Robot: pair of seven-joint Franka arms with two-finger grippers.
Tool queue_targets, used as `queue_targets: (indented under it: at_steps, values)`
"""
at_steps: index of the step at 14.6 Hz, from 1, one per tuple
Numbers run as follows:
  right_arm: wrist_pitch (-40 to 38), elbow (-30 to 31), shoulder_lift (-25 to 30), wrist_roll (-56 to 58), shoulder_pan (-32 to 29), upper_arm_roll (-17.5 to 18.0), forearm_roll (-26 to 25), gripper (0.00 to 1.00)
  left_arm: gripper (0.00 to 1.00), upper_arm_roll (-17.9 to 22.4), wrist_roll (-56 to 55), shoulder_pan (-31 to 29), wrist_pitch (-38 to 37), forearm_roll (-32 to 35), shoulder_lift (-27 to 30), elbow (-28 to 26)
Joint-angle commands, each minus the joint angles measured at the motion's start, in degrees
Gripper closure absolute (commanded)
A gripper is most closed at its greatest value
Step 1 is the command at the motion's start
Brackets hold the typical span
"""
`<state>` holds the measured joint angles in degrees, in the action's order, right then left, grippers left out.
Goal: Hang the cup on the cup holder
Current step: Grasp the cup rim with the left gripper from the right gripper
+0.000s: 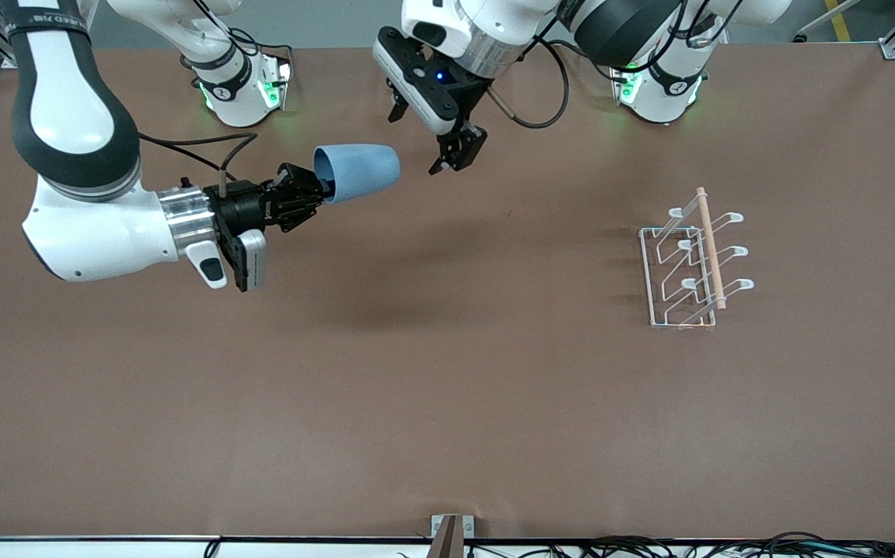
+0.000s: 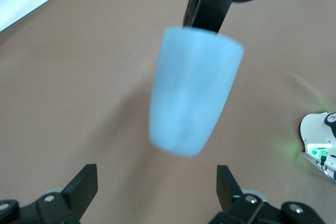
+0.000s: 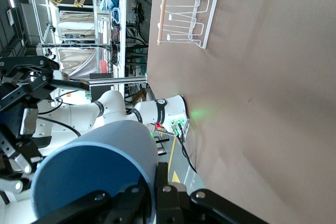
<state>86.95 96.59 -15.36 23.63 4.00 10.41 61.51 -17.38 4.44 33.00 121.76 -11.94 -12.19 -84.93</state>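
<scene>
Right end effector (image 1: 321,194) grips empty cup (image 1: 358,172) rim, midair.

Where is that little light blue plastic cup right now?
The light blue plastic cup lies sideways in the air, gripped at its rim by the right tool, with the left tool open just beside its base.

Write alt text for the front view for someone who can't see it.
The right gripper holds a light blue plastic tumbler sideways above the brown table, the open left gripper beside it. A white wire cup holder stands empty.
</scene>
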Motion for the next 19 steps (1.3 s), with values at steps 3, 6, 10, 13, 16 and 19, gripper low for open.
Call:
queue_targets:
  at_steps: [3, 6, 10, 13, 16, 19]
  values:
    - [-0.1, -0.1, 0.0, 0.5, 0.2, -0.1, 1.3, 0.97, 0.0, 0.2, 0.6, 2.2, 2.1, 0.4, -2.7, 2.0]
    - [-0.2, 0.1, 0.0, 0.4, 0.8, -0.1, 1.5, 0.96, 0.0, 0.1, 0.7, 2.5, 5.2, 3.8, -4.2, 2.0]
    - [-0.4, 0.1, 0.0, 0.4, 0.8, -0.1, 1.5, 0.96, 0.0, 0.2, 0.7, 3.6, 7.9, 4.3, -6.0, 2.1]
    - [-0.2, 0.1, 0.0, 0.3, 1.1, -0.1, 1.7, 0.96, 0.0, 0.2, 0.7, 4.3, 10.9, 5.7, -7.2, 2.1]
    - [-0.2, 0.1, 0.0, 0.3, 1.4, -0.1, 1.7, 0.96, 0.0, 0.2, 0.7, 4.7, 11.4, 6.4, -7.9, 2.1]
    - [-0.4, 0.1, 0.1, 0.3, 1.5, -0.1, 1.7, 0.95, 0.05, 0.2, 0.7, 5.1, 11.3, 7.8, -8.3, 2.0]
